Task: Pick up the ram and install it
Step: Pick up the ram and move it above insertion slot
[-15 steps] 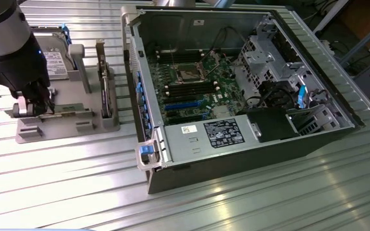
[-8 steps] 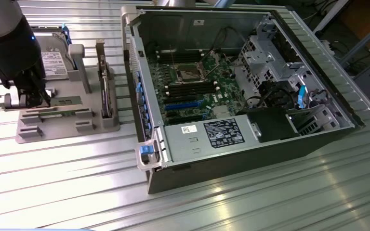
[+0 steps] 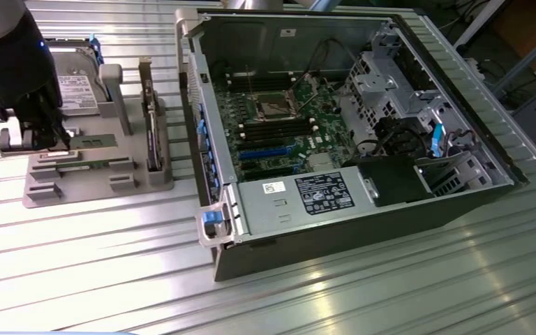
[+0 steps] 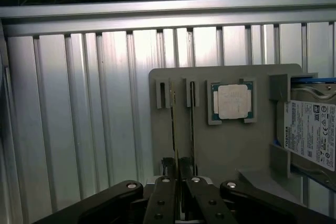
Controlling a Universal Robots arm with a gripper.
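Observation:
The ram (image 4: 177,162) is a thin board seen edge-on, running from my fingers toward a slotted post of the grey fixture (image 4: 231,150). My gripper (image 4: 178,184) is shut on its middle. In the exterior view the gripper (image 3: 37,138) hangs over the fixture's left end, and the green ram (image 3: 91,142) stretches from it toward the exterior view's right. A second thin stick (image 4: 192,129) stands in the neighbouring slot.
A square silver processor (image 4: 232,100) and a labelled hard drive (image 4: 310,135) sit on the same fixture. The open computer case (image 3: 343,125) with its motherboard lies to the exterior view's right of the fixture (image 3: 91,188). All rest on a ribbed aluminium table (image 3: 343,293).

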